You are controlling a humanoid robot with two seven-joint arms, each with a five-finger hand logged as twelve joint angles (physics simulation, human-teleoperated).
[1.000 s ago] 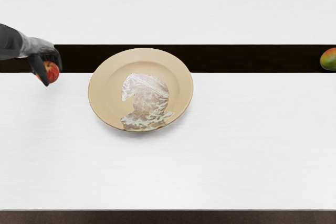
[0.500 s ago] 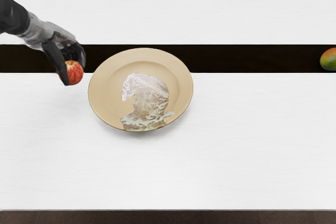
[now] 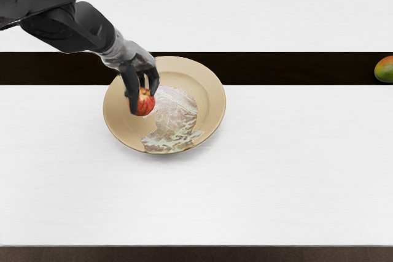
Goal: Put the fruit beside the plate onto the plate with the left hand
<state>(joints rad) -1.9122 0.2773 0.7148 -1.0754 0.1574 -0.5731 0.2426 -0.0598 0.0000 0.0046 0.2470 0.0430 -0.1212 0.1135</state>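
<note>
- A dark grey left arm [image 3: 58, 19] reaches in from the upper left corner and slants down toward the middle of the scene.
- The black five-finger left hand [image 3: 136, 69] hangs at the end of that arm, over the left part of the plate, fingers pointing down.
- Its fingers [image 3: 131, 93] pinch a small round red-and-yellow apple [image 3: 145, 102] from above, thumb on one side and the other fingers on the far side.
- The apple is over the left inner part of a round, shallow, tan plate [image 3: 212, 87]. Whether it touches the plate or hangs just above it cannot be told.
- Judged from this, the carry is done and the step in hand is the set-down.
- The next move likely calls for lowering the apple until it rests on the plate, then spreading the fingers and lifting the hand straight up so the round fruit does not roll.
- A pale, glossy patch [image 3: 175, 121] covers the plate's centre, just right of the apple.
- The plate sits on a white worktop [image 3: 276, 182], across a dark gap [image 3: 288, 69] between two slabs.
- A green-and-orange mango-like fruit [image 3: 384, 69] lies at the far right edge, well apart from the plate.
- The right hand is out of view.
</note>
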